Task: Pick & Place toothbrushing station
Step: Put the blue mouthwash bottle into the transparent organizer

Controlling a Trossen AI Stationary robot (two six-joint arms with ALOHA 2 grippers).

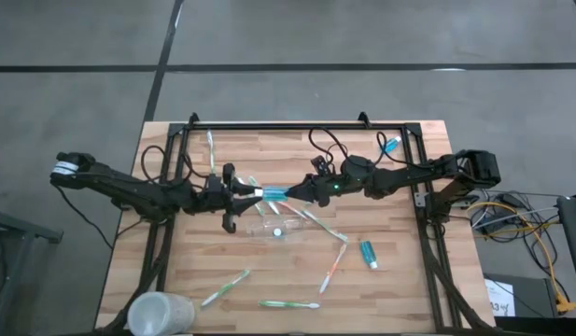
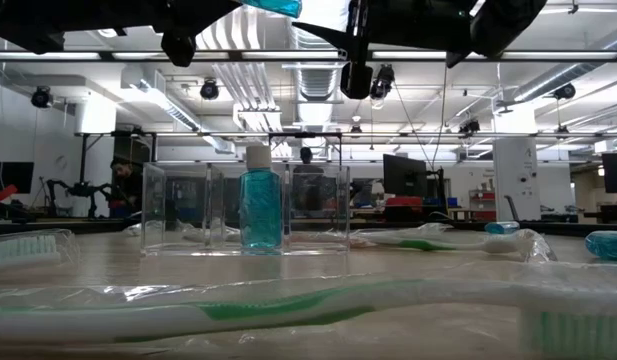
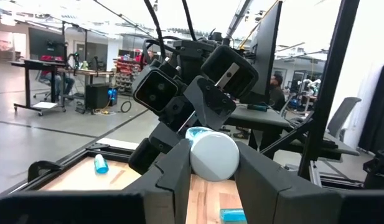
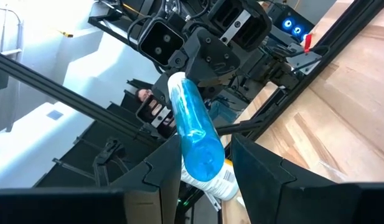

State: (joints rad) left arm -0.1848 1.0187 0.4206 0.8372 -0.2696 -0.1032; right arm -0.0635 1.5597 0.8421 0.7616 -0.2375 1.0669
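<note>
A small blue bottle (image 1: 274, 193) with a white cap hangs level in the air between my two arms, over the table's middle. My left gripper (image 1: 259, 192) is shut on its cap end. My right gripper (image 1: 296, 194) is open; its fingers stand on either side of the bottle's base end (image 4: 201, 152), and a gap shows beside one finger (image 4: 254, 168). Just nearer on the table stands the toothbrushing station, a clear holder (image 1: 280, 227), on its base. Another blue bottle (image 2: 260, 208) stands upright inside it. My left gripper pinches the bottle's white cap (image 3: 213, 155) between its two fingers. The fingers come level from the table's left and lie along the bottle, which sticks out past them toward the right, lifted clear. Whether my right gripper touches the bottle, I cannot tell.
Wrapped toothbrushes lie loose on the near half of the table (image 1: 225, 287) (image 1: 289, 304) (image 1: 332, 266), and one at the far left (image 1: 211, 149). Blue tubes lie at the right (image 1: 368, 252) and far right (image 1: 390, 145). A frosted cup (image 1: 160, 313) stands at the near left corner.
</note>
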